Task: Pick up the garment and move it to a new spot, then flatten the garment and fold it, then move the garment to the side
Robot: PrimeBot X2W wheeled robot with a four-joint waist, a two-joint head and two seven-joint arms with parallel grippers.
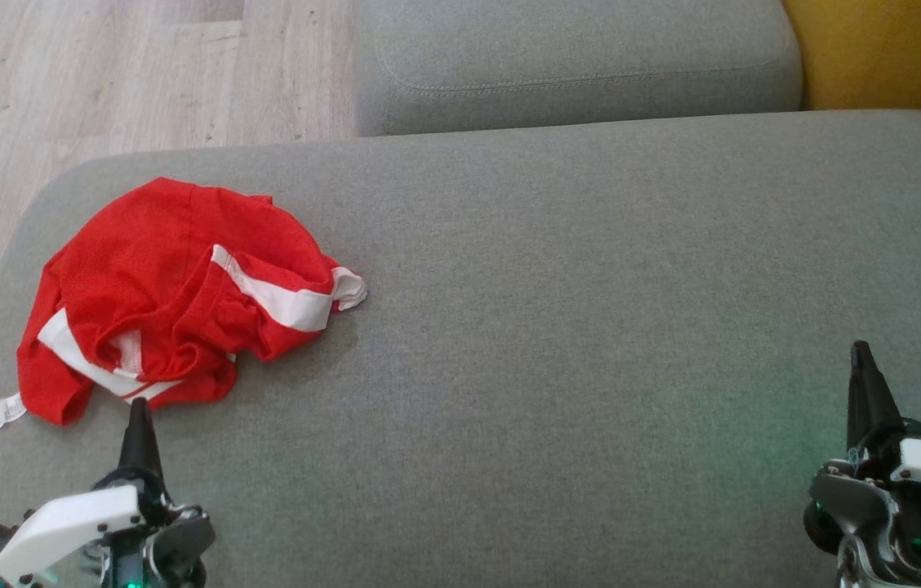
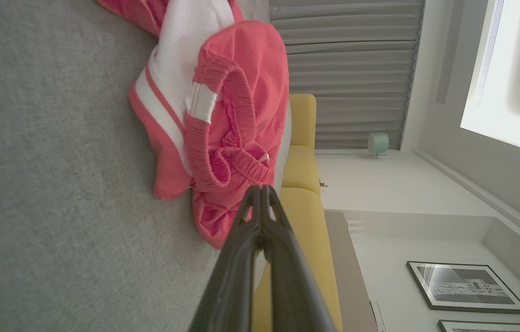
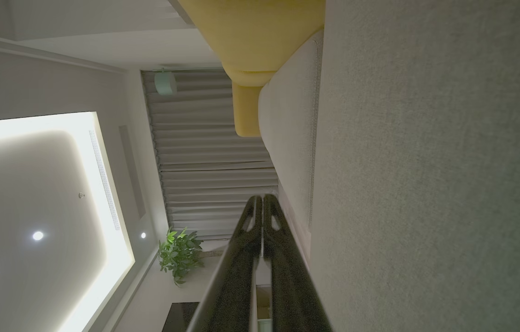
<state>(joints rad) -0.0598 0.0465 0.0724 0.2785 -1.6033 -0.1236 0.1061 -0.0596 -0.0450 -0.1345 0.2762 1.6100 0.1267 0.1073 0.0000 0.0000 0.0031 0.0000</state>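
Observation:
The garment (image 1: 175, 294) is a red pair of shorts with white stripes, lying crumpled at the left end of the grey sofa seat (image 1: 591, 286), a white label sticking out at its lower left. My left gripper (image 1: 139, 406) is shut, its tip just below the garment's near edge. In the left wrist view the garment (image 2: 223, 106) bunches right ahead of the shut fingers (image 2: 260, 190), elastic waistband showing. My right gripper (image 1: 862, 349) is shut and empty over bare seat at the lower right; its fingertips (image 3: 262, 198) meet in the right wrist view.
A grey back cushion (image 1: 575, 61) lies beyond the seat, with a yellow cushion (image 1: 885, 49) at the far right. Wooden floor (image 1: 101, 73) shows past the seat's left edge. Bare grey seat stretches between the two grippers.

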